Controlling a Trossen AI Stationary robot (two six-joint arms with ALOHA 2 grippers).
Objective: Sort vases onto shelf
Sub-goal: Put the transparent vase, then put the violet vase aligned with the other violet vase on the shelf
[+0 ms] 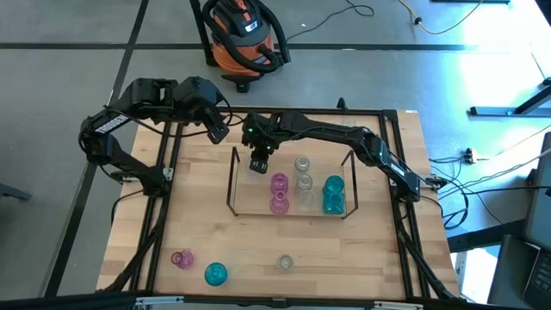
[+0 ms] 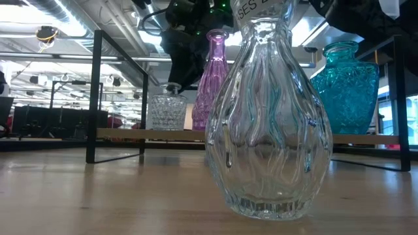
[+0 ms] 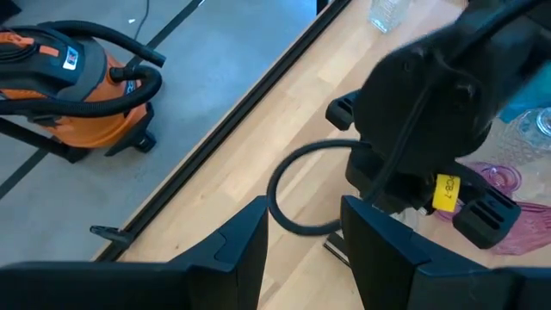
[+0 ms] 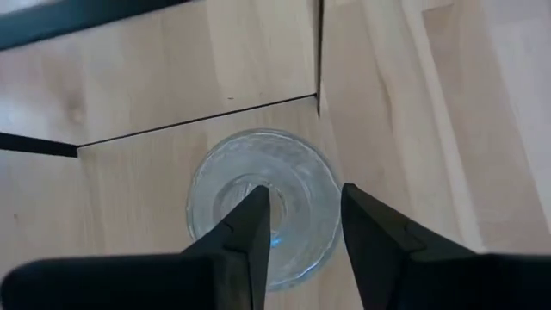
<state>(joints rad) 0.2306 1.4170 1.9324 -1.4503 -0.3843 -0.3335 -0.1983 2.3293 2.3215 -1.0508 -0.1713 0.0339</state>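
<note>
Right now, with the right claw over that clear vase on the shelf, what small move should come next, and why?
Probably lift the right claw straight up. Its fingers stand apart around the neck of the clear vase, which sits upright on the shelf, so it looks released.

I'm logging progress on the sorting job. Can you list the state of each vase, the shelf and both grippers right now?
shelf: upright, partly filled.
pink vases on shelf: two, standing.
clear vases on shelf: standing beside the pink ones.
teal vases on shelf: standing at the right end.
clear vase under gripper: upright on the shelf.
pink vase, teal vase, clear vase: unsorted at the table's near edge.
right gripper: open above that vase.
left gripper: open, empty.
</note>
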